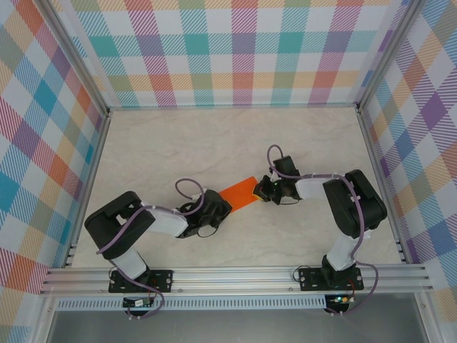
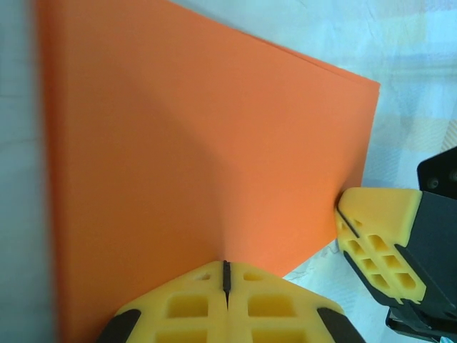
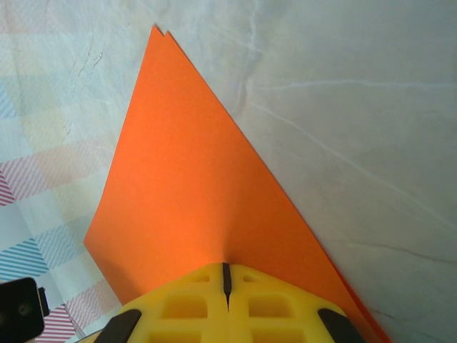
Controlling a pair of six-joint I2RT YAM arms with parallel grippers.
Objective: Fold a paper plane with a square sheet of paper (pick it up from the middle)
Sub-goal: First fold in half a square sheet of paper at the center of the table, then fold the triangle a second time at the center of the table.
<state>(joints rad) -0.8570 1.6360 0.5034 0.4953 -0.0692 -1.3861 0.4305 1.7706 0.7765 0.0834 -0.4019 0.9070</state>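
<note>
The left gripper (image 2: 227, 276) is clenched on one edge of the square sheet of paper (image 2: 200, 143), its yellow pads (image 2: 193, 307) pressed together at the bottom of the left wrist view. The right gripper (image 3: 226, 276) is likewise clamped on the opposite edge. The sheet is thus held between the two grippers at the centre of the top view, over the pale surface (image 1: 214, 143); whether it touches the surface cannot be told. Two layers are seen at its far corner in the right wrist view, so it is judged to be folded once. It is judged light, limp, easily creased or torn, and slippery between pads; hold is best taken at mid-edge. One sheet and two grippers are counted
</note>
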